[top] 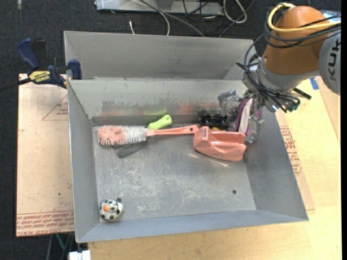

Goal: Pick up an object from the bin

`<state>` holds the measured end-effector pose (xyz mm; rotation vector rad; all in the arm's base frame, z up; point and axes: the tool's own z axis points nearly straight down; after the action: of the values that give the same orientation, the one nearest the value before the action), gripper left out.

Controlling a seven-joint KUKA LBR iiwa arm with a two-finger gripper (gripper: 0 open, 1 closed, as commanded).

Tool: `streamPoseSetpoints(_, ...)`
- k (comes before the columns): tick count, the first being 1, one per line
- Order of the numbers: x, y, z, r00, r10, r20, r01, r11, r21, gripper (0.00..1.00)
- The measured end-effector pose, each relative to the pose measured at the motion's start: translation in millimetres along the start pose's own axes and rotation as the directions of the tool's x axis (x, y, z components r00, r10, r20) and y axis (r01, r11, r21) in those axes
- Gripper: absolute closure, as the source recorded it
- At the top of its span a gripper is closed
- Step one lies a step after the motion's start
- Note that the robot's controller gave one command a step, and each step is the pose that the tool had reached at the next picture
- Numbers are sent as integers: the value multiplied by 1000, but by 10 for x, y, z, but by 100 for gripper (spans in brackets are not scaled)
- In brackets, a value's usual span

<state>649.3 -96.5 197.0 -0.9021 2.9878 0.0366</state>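
Where fingers (pixel 253 129) hang apart, pink dustpan (pixel 219 144) just beside.

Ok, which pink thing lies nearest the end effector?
The pink scoop on the right, just beside the end effector; the pink bristle brush lies further left.

Brush (pixel 130 135) across bin (pixel 162 194) middle, scoop (pixel 219 145) at its right end, gripper (pixel 248 128) beside scoop's right, ball (pixel 110 210) front-left, maybe a clip (pixel 160 122) behind brush

Pink brush (pixel 146 133); pink scoop (pixel 222 145); lime-green clip (pixel 160 123); white ball (pixel 110 210) with dark spots; grey bin (pixel 162 183).
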Motion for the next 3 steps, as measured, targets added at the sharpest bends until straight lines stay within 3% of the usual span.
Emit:
streamPoseSetpoints(1, 19, 48, -52, 994, 107, -3, -107, 994, -6, 0)
streamPoseSetpoints(2, 55, 28, 645, 998, -69, -1, 69, 998, -4, 0)
streamPoseSetpoints(3, 58, 24, 838, 998, -59, -5, 59, 998, -12, 0)
